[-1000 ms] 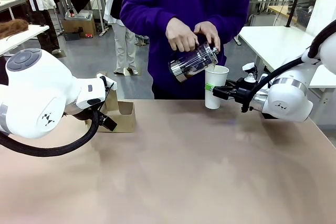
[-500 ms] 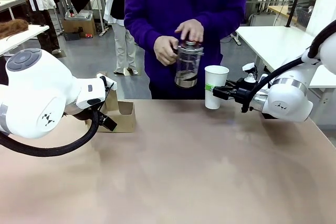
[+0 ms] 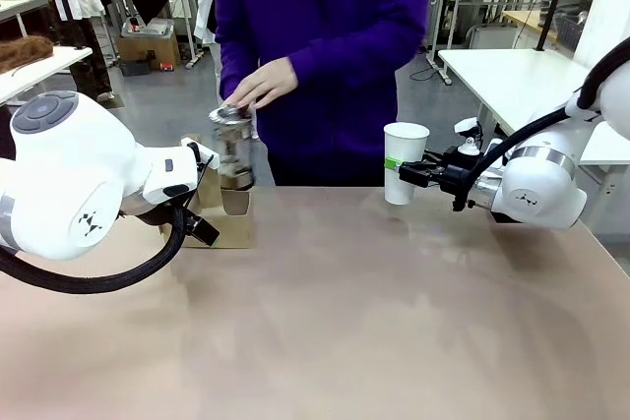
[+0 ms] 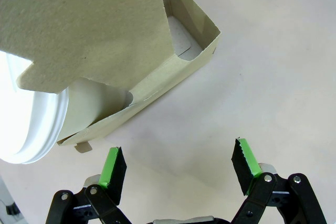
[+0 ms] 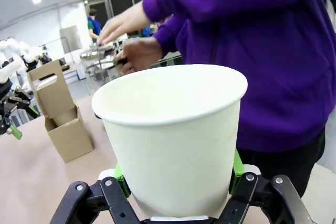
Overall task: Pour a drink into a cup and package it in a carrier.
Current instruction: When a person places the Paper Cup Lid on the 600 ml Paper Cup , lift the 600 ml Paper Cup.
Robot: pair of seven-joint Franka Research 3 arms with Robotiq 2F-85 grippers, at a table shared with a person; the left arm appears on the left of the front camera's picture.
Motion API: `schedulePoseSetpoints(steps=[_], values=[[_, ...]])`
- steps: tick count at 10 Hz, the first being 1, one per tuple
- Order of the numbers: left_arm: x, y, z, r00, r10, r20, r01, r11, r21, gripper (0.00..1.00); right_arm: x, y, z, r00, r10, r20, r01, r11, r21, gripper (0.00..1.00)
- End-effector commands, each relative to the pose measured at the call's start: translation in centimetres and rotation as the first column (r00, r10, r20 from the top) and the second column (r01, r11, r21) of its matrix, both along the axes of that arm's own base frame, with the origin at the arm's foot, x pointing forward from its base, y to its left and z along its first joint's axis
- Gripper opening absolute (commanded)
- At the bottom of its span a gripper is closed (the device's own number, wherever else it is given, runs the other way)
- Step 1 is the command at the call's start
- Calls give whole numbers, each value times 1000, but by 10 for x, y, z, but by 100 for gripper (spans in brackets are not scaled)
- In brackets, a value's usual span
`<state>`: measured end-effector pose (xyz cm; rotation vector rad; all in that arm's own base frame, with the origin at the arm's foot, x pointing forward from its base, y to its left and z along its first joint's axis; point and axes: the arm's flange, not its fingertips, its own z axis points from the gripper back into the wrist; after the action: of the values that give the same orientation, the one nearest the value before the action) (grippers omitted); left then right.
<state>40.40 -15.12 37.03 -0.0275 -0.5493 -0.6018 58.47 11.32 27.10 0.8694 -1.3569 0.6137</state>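
Observation:
The white paper cup (image 3: 405,161) stands on the table at the far right, and my right gripper (image 3: 408,173) is shut on its lower half. In the right wrist view the cup (image 5: 176,129) sits between the green pads (image 5: 120,180); part of its inner wall shows. The person holds the glass press jug (image 3: 234,152) by its metal top, upright, just behind the brown carrier (image 3: 232,220) at the left. A little dark drink (image 3: 236,180) shows at its bottom. My left gripper (image 4: 180,163) is open just short of the carrier (image 4: 173,35), with nothing between its fingers.
A second white cup with a lid (image 4: 31,129) sits in the carrier's slot on the left gripper's side. My bulky left arm (image 3: 69,194) hides part of the carrier. The person's purple sleeve (image 3: 335,46) reaches over the table's far edge. The bare tabletop (image 3: 345,322) spreads in front.
The person tipped the jug back upright from over the cup and carried it across to the left, above the carrier. Both grippers stayed where they were.

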Motion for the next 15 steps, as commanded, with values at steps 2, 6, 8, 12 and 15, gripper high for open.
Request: schedulePoseSetpoints(steps=[2,6,8,12,15], values=[[0,0,0,1000,0,0,0,1000,-1,100,0,3,3,1000,-4,0,4,1000,13,80],[0,0,0,1000,0,0,0,1000,-1,100,0,3,3,1000,-4,0,4,1000,13,80],[0,0,0,1000,0,0,0,1000,-1,100,0,3,3,1000,-4,0,4,1000,13,80],[0,0,0,1000,0,0,0,1000,-1,100,0,3,3,1000,-4,0,4,1000,13,80],[0,0,0,1000,0,0,0,1000,-1,100,0,3,3,1000,-4,0,4,1000,13,80]])
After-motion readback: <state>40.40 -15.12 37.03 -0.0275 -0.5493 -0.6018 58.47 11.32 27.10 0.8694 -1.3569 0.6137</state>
